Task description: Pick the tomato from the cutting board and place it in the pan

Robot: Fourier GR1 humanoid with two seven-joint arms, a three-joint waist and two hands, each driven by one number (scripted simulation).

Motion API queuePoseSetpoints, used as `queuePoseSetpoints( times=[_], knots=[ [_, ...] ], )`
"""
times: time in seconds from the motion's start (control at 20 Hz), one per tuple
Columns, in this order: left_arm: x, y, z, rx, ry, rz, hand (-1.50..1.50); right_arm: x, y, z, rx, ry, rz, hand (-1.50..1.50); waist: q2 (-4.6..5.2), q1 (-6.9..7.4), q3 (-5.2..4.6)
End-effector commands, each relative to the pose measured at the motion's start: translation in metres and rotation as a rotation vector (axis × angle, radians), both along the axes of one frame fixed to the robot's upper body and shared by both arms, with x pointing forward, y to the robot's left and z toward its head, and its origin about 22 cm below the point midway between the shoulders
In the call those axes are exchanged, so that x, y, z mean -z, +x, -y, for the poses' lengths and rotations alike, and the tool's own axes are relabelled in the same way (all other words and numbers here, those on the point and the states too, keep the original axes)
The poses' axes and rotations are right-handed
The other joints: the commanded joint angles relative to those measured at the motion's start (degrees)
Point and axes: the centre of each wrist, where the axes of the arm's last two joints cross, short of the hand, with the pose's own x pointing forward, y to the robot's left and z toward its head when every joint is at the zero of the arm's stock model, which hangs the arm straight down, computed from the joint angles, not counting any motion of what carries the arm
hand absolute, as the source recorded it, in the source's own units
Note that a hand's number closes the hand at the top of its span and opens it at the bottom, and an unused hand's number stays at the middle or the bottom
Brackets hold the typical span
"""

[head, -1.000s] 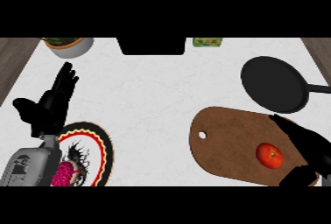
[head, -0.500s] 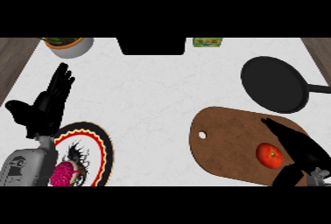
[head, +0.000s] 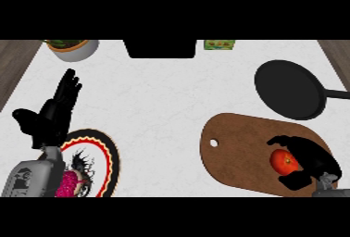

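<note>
Since the earlier frames the right hand (head: 311, 159) has drawn in over the board (head: 239, 148) and its fingers now curl round the tomato (head: 282, 160), fingers arching above it and the thumb below, so that the fruit's right side is hidden behind the black palm. The tomato lies on the board's right half, its red left face showing. The board's lower right end is covered by the hand and wrist, and the forearm is cut off at the view's lower edge. The pan (head: 290, 89) sits above the board, near its upper right edge but apart from it, with its handle running out of the view at the right. Well left of the board, the left hand (head: 53, 111) rests open, fingers straight and pointing up; it has stayed nearly in place. Its grey forearm overlaps a plate (head: 103, 152) with a red, yellow and black rim; something pink on the plate is partly hidden and hard to make out. Far above the board, a potted plant, a dark block and a small green item are cut by the upper band.
</note>
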Motion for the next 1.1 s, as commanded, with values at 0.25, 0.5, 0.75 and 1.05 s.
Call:
queuePoseSetpoints(
  times=[0.25, 0.5, 0.75, 1.05],
  knots=[
    [0.005, 0.000, 0.005, 0.002, -0.007, -0.008, 0.00, 0.009, 0.006, -0.009, -0.097, 0.020, 0.031, 1.50, 0.08, 0.06, 0.14],
    [-0.006, 0.004, 0.009, 0.010, -0.007, -0.004, 0.00, 0.014, -0.025, -0.107, -0.339, 0.024, 0.058, 1.50, -0.10, 0.41, 0.13],
    [0.001, 0.005, -0.002, 0.009, -0.014, 0.005, 0.00, 0.010, -0.029, -0.156, -0.442, 0.037, 0.131, 1.50, 0.10, 0.14, 0.13],
    [-0.014, 0.003, -0.006, -0.015, -0.011, 0.000, 0.00, -0.036, -0.048, -0.146, -0.343, 0.063, 0.555, 1.50, -0.31, -0.59, 0.16]
  ],
)
